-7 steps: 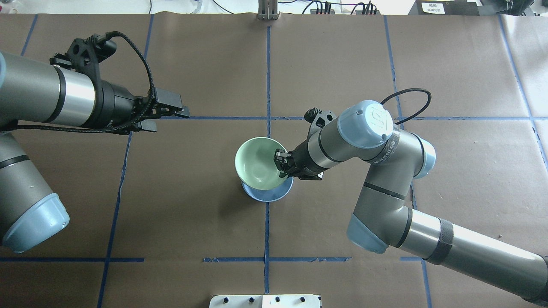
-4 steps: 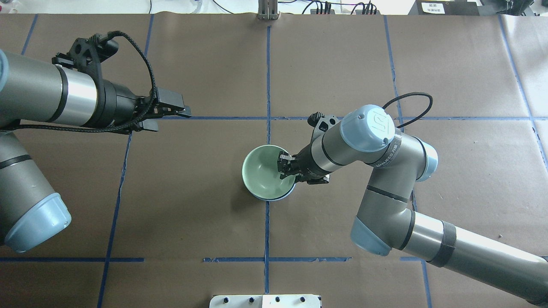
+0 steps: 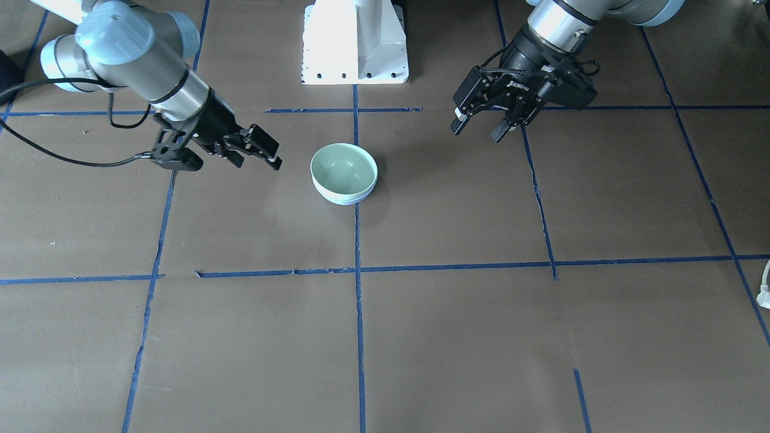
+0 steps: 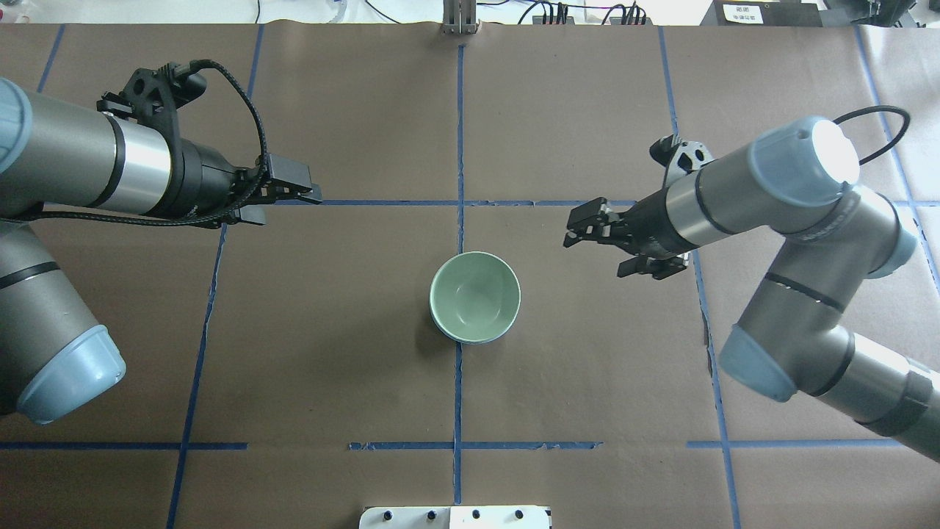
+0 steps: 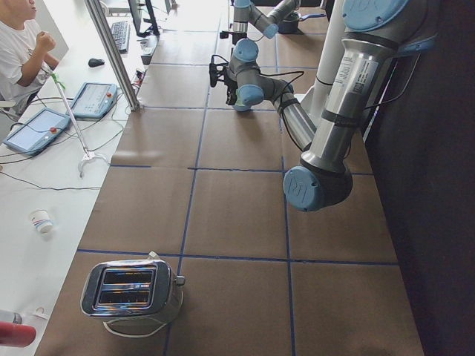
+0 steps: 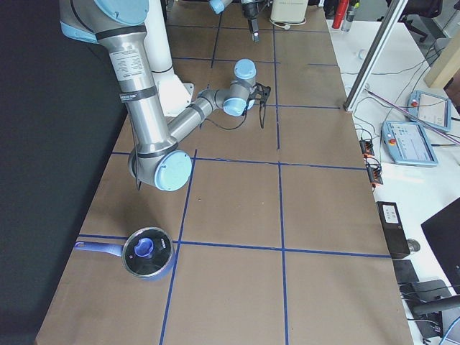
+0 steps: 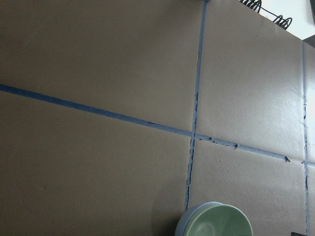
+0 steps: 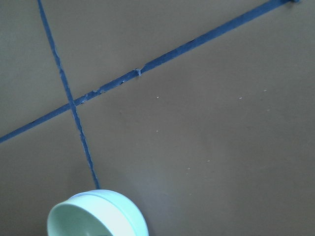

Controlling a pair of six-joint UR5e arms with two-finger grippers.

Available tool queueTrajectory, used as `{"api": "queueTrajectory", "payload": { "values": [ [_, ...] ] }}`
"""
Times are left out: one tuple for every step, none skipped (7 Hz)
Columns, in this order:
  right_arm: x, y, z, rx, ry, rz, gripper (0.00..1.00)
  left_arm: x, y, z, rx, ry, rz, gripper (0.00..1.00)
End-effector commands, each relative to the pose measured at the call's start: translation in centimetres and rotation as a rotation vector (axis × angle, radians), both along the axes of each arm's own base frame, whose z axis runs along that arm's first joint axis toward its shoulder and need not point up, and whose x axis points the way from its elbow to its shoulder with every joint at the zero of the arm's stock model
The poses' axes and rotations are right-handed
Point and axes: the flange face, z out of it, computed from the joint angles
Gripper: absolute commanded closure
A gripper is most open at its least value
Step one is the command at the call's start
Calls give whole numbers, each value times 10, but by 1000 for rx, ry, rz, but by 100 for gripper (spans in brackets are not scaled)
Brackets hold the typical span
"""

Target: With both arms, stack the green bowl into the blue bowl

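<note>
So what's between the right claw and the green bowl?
Nothing, only bare brown table. The overhead view shows the right claw open and well apart from the green bowl.

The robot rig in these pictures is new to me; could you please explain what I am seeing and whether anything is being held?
It is a robot with two arms at a paper-covered table marked with blue tape. Each arm ends in a two-finger tool. One picture looks down from behind the robot, one faces it from across the table, two look along the table from its ends, and two come from cameras on the wrists. In the middle, the green bowl sits nested inside the blue bowl, of which only an edge peeks out. The left tool and right tool both hang open and empty, apart from the bowls. The end views also show a toaster and a lidded saucepan.
</note>
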Motion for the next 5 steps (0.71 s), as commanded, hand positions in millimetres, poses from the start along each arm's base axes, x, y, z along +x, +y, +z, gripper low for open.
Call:
{"api": "queueTrajectory", "payload": {
  "values": [
    [119,-18,117,144,150,-55,0,-15,3,59,84,-131,57,10],
    [172,-31,175,234,247,-88,0,-27,7,96,137,-215,102,10],
    [216,-48,218,296,329,-133,0,-52,4,138,215,-318,150,10],
    [259,-56,259,354,400,-208,0,-70,-9,168,279,-454,238,10],
    [300,-61,291,404,442,-278,0,-94,-22,185,290,-569,319,10]
  ]
}}
